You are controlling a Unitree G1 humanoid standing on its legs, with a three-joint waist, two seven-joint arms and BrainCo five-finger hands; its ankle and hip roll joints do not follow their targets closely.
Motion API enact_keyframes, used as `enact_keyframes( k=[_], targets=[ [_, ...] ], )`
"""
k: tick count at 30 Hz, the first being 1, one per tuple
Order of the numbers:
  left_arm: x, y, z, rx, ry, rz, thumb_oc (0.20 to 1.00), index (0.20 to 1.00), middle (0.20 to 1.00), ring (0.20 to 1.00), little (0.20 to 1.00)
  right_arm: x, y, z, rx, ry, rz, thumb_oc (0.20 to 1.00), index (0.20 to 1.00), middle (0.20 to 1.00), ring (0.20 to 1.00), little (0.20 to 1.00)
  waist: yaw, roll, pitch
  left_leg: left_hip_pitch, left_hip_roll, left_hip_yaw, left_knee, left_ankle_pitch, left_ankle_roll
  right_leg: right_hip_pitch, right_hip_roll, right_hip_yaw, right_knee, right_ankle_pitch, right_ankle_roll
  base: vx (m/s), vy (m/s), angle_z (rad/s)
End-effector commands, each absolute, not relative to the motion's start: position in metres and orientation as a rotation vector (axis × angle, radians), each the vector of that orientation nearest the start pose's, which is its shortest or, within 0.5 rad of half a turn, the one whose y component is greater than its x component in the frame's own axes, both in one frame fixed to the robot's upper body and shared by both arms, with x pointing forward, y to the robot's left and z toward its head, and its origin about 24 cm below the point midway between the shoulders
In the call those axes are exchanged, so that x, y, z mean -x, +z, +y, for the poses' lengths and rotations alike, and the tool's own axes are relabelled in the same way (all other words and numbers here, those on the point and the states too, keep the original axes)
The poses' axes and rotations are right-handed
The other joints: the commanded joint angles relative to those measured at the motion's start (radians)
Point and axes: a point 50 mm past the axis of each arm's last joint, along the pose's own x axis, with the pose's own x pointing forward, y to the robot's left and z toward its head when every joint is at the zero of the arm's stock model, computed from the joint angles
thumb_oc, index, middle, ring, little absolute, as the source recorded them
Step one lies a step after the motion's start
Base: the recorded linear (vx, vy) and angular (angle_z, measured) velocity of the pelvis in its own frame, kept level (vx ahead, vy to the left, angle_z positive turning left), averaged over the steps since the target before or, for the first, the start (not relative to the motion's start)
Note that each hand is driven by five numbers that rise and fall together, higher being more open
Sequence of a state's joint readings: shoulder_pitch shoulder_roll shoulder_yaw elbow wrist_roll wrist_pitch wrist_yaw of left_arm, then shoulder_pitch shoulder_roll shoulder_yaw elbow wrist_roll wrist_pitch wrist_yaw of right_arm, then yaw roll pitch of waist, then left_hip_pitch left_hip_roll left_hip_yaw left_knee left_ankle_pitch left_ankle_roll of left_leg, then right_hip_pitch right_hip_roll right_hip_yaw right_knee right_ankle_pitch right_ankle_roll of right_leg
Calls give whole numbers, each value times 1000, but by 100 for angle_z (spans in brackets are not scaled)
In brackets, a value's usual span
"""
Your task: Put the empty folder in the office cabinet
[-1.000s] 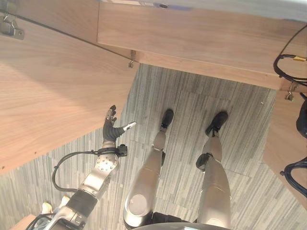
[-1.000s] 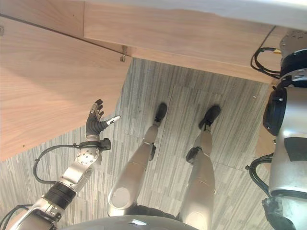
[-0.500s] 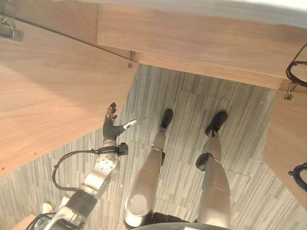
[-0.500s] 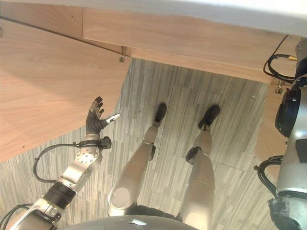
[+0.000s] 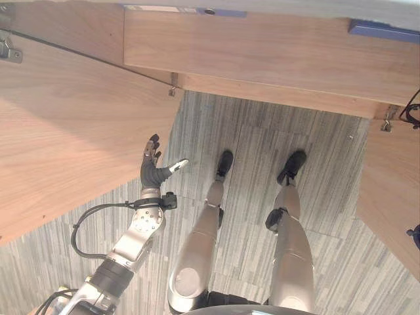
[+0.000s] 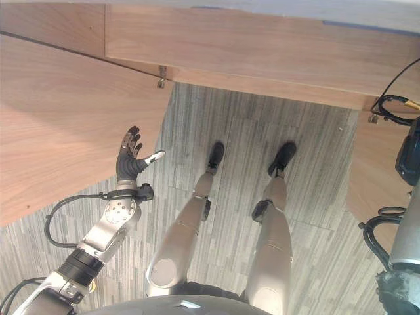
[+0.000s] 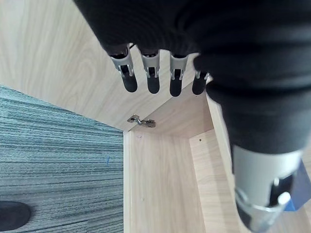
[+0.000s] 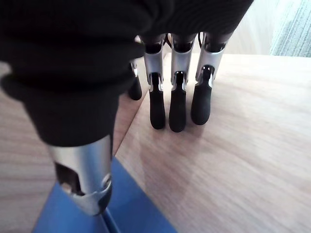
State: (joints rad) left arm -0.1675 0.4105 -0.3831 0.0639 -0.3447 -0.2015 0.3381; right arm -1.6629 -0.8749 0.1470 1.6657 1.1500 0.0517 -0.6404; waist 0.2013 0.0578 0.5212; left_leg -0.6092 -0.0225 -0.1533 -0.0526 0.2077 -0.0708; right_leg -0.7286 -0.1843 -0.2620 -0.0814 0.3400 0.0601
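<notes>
Fingers straight, the left hand (image 5: 153,172) hangs open beside the light wooden cabinet door (image 5: 65,125); the right hand (image 8: 170,92), also open, hovers over a blue folder (image 8: 126,208).

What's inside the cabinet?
Bare wooden walls and a metal hinge show inside the cabinet, past the open left hand. Deeper parts are hidden by the hand.

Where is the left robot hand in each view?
Left eye view: left robot hand, lower left of centre, beside the open cabinet door.
Right eye view: left of centre.
Left wrist view: its fingers, pointing toward the hinge.
Right wrist view: the right robot hand instead.
Shared landmark: the hinge.
</notes>
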Motion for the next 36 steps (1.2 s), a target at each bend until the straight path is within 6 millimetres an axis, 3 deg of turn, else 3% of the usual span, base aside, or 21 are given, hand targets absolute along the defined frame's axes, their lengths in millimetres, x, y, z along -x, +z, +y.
enact_keyframes(
  k=[1, 5, 8, 10, 12, 13, 16, 19, 20, 21, 22, 23, 24, 25, 27, 29, 30, 31, 32, 35, 36],
  targets=[
    [-261, 73, 160, -59, -29, -197, 1000, 1000, 1000, 1000, 1000, -325, 277, -398, -728, -1228, -8, 1000, 1000, 1000, 1000, 1000, 14, 23, -52, 101, 22, -3, -35, -196, -30, 21, 16, 32, 95, -251, 73, 0, 0, 0],
    [-260, 76, 159, -42, -33, -204, 1000, 1000, 1000, 1000, 1000, -324, 269, -399, -709, -1253, 25, 1000, 1000, 1000, 1000, 1000, 10, 20, -43, 100, 19, 8, -35, -179, -31, 20, 13, 17, 94, -225, 66, -17, 6, 0],
    [-261, 76, 155, -17, -32, -199, 1000, 1000, 1000, 1000, 1000, -327, 258, -396, -689, -1266, 60, 1000, 1000, 1000, 1000, 1000, 6, 14, -51, 111, 23, 5, -35, -191, -32, 42, 19, 29, 82, -241, 73, -48, 26, -1],
    [-263, 72, 151, 3, -36, -180, 1000, 1000, 1000, 1000, 1000, -330, 231, -392, -644, -1294, 141, 1000, 1000, 1000, 1000, 1000, -3, 7, -51, 126, 18, 14, -35, -176, -29, 71, 15, 6, 75, -218, 69, -79, 57, 3],
    [-262, 71, 151, -1, -36, -176, 1000, 1000, 1000, 1000, 1000, -330, 228, -392, -644, -1296, 146, 1000, 1000, 1000, 1000, 1000, -2, 6, -50, 132, 18, 13, -35, -177, -28, 79, 16, 5, 71, -216, 70, -24, 39, 3],
    [-263, 67, 147, 2, -51, -150, 1000, 1000, 1000, 1000, 1000, -332, 203, -386, -623, -1307, 216, 1000, 1000, 1000, 1000, 1000, -5, 1, -60, 157, 16, 14, -35, -181, -26, 116, 16, -2, 59, -214, 73, -35, 68, 2],
    [-264, 60, 142, -1, -66, -118, 1000, 1000, 1000, 1000, 1000, -332, 171, -379, -613, -1326, 304, 1000, 1000, 1000, 1000, 1000, -14, -3, -74, 184, 16, 16, -35, -188, -24, 157, 15, -7, 40, -209, 78, -24, 51, -2],
    [-264, 60, 142, -1, -66, -118, 1000, 1000, 1000, 1000, 1000, -332, 171, -379, -613, -1326, 304, 1000, 1000, 1000, 1000, 1000, -14, -3, -74, 184, 16, 16, -35, -188, -24, 157, 15, -7, 40, -209, 78, -4, 22, 1],
    [-262, 50, 139, -9, -75, -69, 1000, 1000, 1000, 1000, 1000, -331, 136, -365, -606, -1333, 402, 1000, 1000, 1000, 1000, 1000, -23, -10, -93, 218, 15, 17, -35, -194, -20, 209, 14, -12, 14, -202, 83, -11, 67, 2],
    [-262, 50, 139, -9, -75, -69, 1000, 1000, 1000, 1000, 1000, -331, 136, -365, -606, -1333, 402, 1000, 1000, 1000, 1000, 1000, -23, -10, -93, 218, 15, 17, -35, -194, -20, 209, 14, -12, 14, -202, 83, -15, 234, 2],
    [-255, 30, 139, -47, -78, 24, 1000, 1000, 1000, 1000, 1000, -329, 79, -333, -578, -1324, 559, 1000, 1000, 1000, 1000, 1000, -36, -22, -124, 288, 11, 28, -35, -209, -8, 287, 4, -13, 0, -202, 93, -5, 167, 0],
    [-255, 30, 139, -47, -78, 24, 1000, 1000, 1000, 1000, 1000, -329, 79, -333, -578, -1324, 559, 1000, 1000, 1000, 1000, 1000, -36, -22, -124, 288, 11, 28, -35, -209, -8, 287, 4, -13, 0, -202, 93, -15, 398, -22],
    [-244, -1, 136, -79, -71, 167, 1000, 1000, 1000, 1000, 1000, -317, 14, -283, -529, -1261, 754, 1000, 1000, 1000, 1000, 1000, -59, -43, -169, 382, 5, 49, -35, -230, 13, 367, -13, -12, -5, -200, 107, -11, 274, -30],
    [-240, -10, 138, -89, -61, 207, 1000, 1000, 1000, 1000, 1000, -310, -3, -270, -512, -1246, 805, 1000, 1000, 1000, 1000, 1000, -67, -53, -181, 406, 0, 54, -35, -228, 20, 386, -17, -8, -6, -194, 108, -22, 327, -50],
    [-230, -34, 144, -138, -32, 315, 1000, 1000, 1000, 1000, 1000, -304, -24, -242, -425, -1181, 870, 1000, 1000, 1000, 1000, 1000, -78, -66, -202, 463, -1, 68, -35, -241, 28, 426, -26, -7, -6, -193, 115, -1, 145, -66],
    [-221, -57, 156, -183, 19, 422, 1000, 1000, 1000, 1000, 1000, -309, -30, -216, -165, -964, 830, 1000, 1000, 1000, 1000, 1000, -87, -82, -225, 511, -2, 81, -33, -246, 36, 459, -29, -1, -6, -185, 121, -6, 133, -50],
    [-215, -72, 165, -219, 39, 492, 1000, 1000, 1000, 1000, 1000, -313, -33, -203, -119, -837, 797, 1000, 1000, 1000, 1000, 1000, -87, -88, -241, 539, 0, 88, -32, -257, 40, 476, -26, 1, -6, -185, 124, -8, 87, -23],
    [-216, -72, 165, -218, 40, 491, 1000, 1000, 1000, 1000, 1000, -313, -33, -203, -118, -835, 796, 1000, 1000, 1000, 1000, 1000, -90, -90, -239, 537, -4, 88, -32, -251, 41, 474, -30, 2, -6, -181, 124, 17, 95, -7],
    [-207, -94, 186, -299, 97, 622, 1000, 1000, 1000, 1000, 1000, -314, -40, -181, -209, -660, 717, 1000, 1000, 1000, 1000, 1000, -97, -109, -265, 580, -13, 98, -30, -266, 51, 494, -31, 12, -5, -174, 127, -1, 88, 6],
    [-184, -119, 201, -382, 139, 788, 1000, 1000, 1000, 1000, 1000, -295, -60, -150, -243, -441, 709, 1000, 1000, 1000, 1000, 1000, -123, -127, -292, 622, -32, 114, -31, -280, 63, 511, -40, 28, 0, -157, 136, 23, 76, -12],
    [-161, -136, 207, -447, 144, 920, 1000, 1000, 1000, 1000, 1000, -271, -80, -135, -182, -300, 747, 1000, 1000, 1000, 1000, 1000, -141, -137, -320, 663, -44, 120, -34, -295, 72, 531, -54, 28, 6, -146, 142, 65, 96, -26]
  ],
)
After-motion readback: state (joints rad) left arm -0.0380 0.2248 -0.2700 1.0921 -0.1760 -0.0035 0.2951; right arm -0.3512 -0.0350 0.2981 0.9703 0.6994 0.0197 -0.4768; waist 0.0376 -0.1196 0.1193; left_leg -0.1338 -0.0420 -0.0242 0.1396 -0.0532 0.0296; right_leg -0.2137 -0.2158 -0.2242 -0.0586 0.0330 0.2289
